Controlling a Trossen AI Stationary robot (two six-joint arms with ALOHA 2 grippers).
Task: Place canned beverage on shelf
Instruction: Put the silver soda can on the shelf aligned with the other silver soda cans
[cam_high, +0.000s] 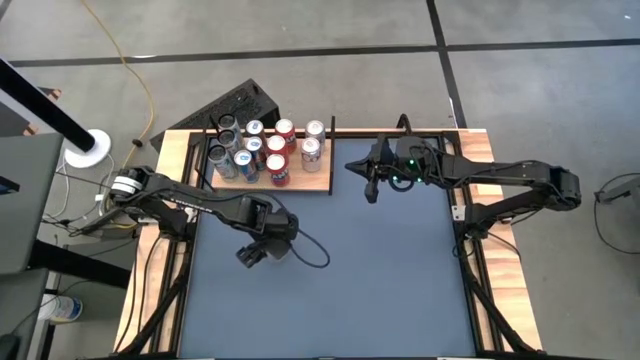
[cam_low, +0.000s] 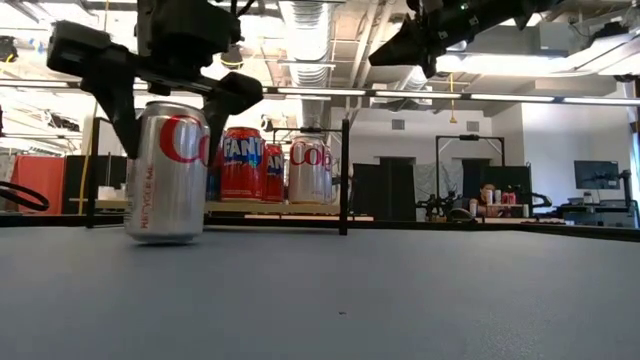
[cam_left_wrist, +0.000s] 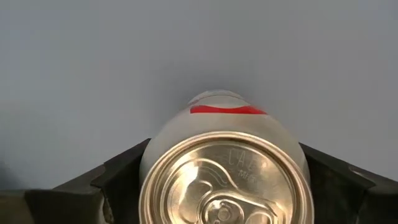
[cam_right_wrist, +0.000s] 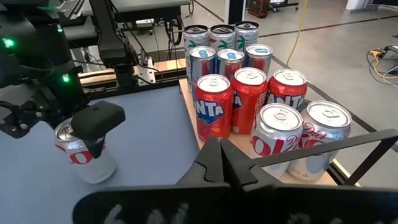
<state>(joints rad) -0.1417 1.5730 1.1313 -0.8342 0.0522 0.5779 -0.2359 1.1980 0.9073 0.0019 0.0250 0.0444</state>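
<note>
A silver Diet Coke can (cam_low: 165, 175) stands upright on its base on the blue tabletop (cam_high: 380, 290), left of centre. My left gripper (cam_low: 170, 110) hangs over it, pointing steeply down and open. One finger (cam_left_wrist: 121, 171) stands on each side of the can's upper part (cam_left_wrist: 224, 134). The wooden shelf (cam_high: 322, 182) sits at the far edge and carries several upright cans (cam_right_wrist: 249, 93). My right gripper (cam_high: 370, 190) is shut with nothing in it. It hovers high above the table, just right of the shelf, and its wrist view faces the shelf. My left gripper comes at the can from above, and its two fingers flank the side wall near the top rim (cam_left_wrist: 292, 158). I cannot tell whether the fingers touch the wall. The can stands upright with its base on the table.
Thin black posts (cam_low: 345, 175) rise at the shelf's corners. Red Fanta cans (cam_right_wrist: 211, 109) and silver cans (cam_right_wrist: 326, 134) fill most of the board. Wooden strips (cam_high: 500, 270) edge the table. The blue surface lies bare toward the near and right sides.
</note>
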